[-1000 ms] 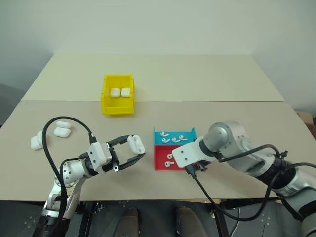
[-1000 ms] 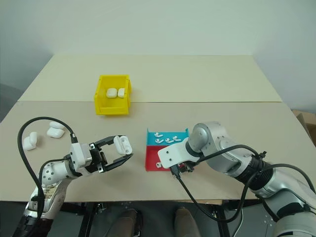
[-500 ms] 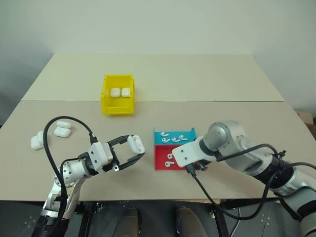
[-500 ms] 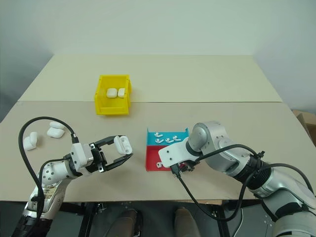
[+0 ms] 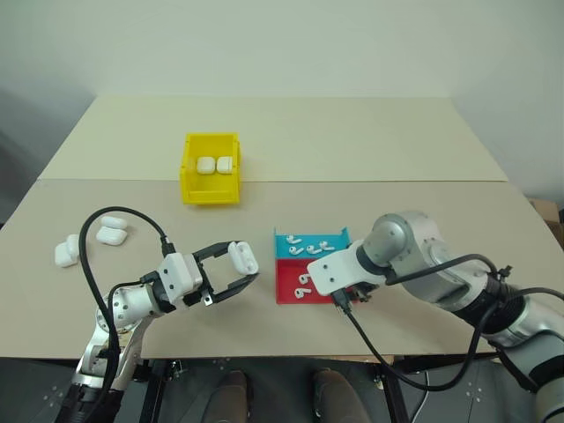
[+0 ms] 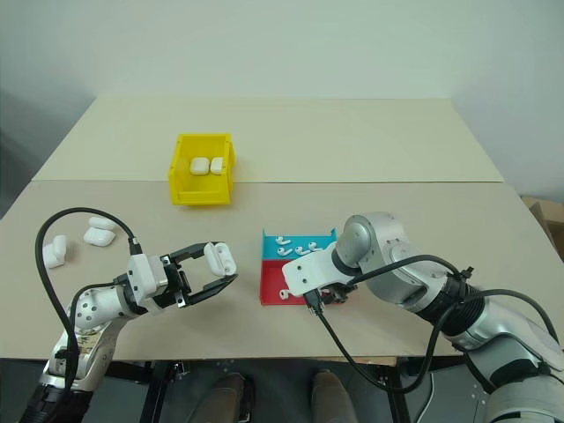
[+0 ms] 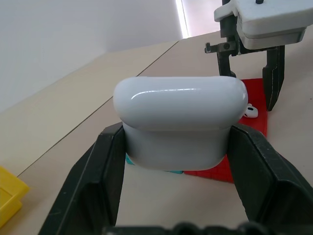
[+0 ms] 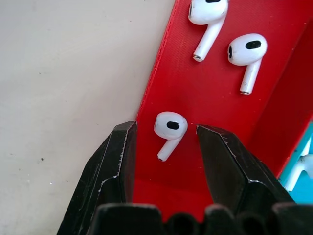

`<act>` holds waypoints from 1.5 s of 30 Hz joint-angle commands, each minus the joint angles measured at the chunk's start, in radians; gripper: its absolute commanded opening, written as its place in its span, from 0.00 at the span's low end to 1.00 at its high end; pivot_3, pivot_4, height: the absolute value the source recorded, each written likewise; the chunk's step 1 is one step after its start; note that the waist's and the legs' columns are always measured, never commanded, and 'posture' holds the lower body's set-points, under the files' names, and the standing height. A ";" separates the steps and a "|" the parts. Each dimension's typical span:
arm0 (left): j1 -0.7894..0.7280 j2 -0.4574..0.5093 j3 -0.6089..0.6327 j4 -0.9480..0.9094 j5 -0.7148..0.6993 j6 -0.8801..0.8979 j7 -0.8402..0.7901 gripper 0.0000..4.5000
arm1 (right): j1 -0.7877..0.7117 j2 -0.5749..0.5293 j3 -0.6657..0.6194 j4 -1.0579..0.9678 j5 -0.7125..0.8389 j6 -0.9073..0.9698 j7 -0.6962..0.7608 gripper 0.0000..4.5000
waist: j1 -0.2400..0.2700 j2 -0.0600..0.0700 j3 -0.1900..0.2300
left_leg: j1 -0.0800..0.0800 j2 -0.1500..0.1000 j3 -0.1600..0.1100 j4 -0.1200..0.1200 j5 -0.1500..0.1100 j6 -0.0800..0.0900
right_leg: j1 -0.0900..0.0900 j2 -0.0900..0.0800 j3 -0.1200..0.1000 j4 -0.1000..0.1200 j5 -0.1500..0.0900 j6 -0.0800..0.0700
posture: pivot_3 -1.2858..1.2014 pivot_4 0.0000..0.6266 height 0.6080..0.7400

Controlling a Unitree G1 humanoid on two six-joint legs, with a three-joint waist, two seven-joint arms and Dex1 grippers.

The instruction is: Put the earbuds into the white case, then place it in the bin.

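- Over the red tray (image 8: 215,88), the right gripper (image 8: 166,147) spreads its fingers around one earbud (image 8: 169,128).
- Left gripper (image 7: 176,161) pinches the white case (image 7: 178,122).

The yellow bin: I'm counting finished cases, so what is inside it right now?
Two closed white cases lie side by side on the floor of the yellow bin. Whether earbuds are inside them cannot be seen, since their lids are shut.

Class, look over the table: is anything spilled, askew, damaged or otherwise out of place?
Nothing stands out. Earbuds lie loose in the red tray and teal tray, two cases sit in the bin, spare cases rest on the table, and the left gripper holds one case.
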 commanded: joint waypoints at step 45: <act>0.002 0.005 0.014 -0.033 0.033 -0.009 0.025 0.62 | 0.011 0.033 -0.016 0.022 -0.067 -0.034 0.000 0.31 | 0.000 0.000 0.000 | 0.000 0.000 0.000 0.000 0.000 0.000 | 0.000 0.000 0.000 0.000 0.000 0.000 | 0.52 0.24 1.00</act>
